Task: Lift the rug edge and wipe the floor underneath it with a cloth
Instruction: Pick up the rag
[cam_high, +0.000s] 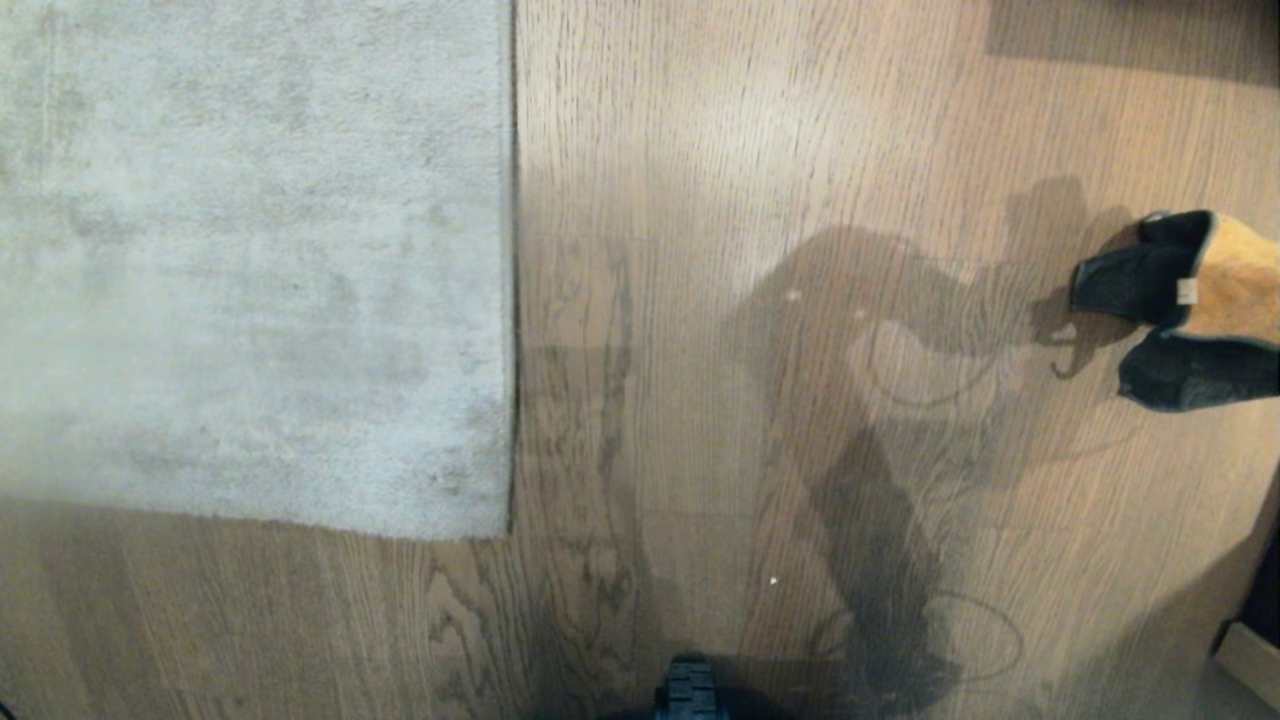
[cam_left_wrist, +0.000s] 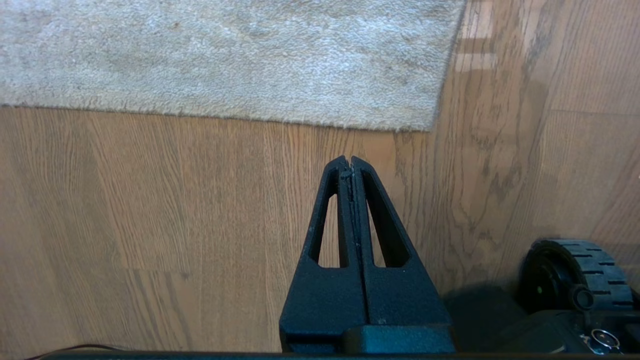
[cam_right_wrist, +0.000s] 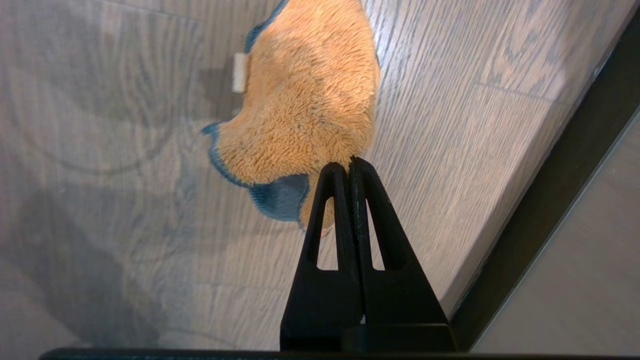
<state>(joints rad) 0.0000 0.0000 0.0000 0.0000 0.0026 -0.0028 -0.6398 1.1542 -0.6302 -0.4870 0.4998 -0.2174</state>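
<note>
The pale grey rug (cam_high: 250, 250) lies flat on the wood floor (cam_high: 760, 150), its straight edge (cam_high: 513, 250) running down the middle-left of the head view. The rug corner (cam_left_wrist: 430, 120) shows beyond my left gripper (cam_left_wrist: 350, 159), which is shut and empty over bare planks. At the far right the mustard-orange cloth (cam_high: 1235, 285) with a dark reverse and a white tag hangs above the floor and casts a shadow. In the right wrist view my right gripper (cam_right_wrist: 349, 162) is shut on an edge of the cloth (cam_right_wrist: 305, 105).
A black robot wheel (cam_left_wrist: 575, 270) sits beside the left gripper and shows at the bottom of the head view (cam_high: 690, 690). A dark threshold strip (cam_right_wrist: 555, 200) and a paler floor beyond it bound the planks on the right.
</note>
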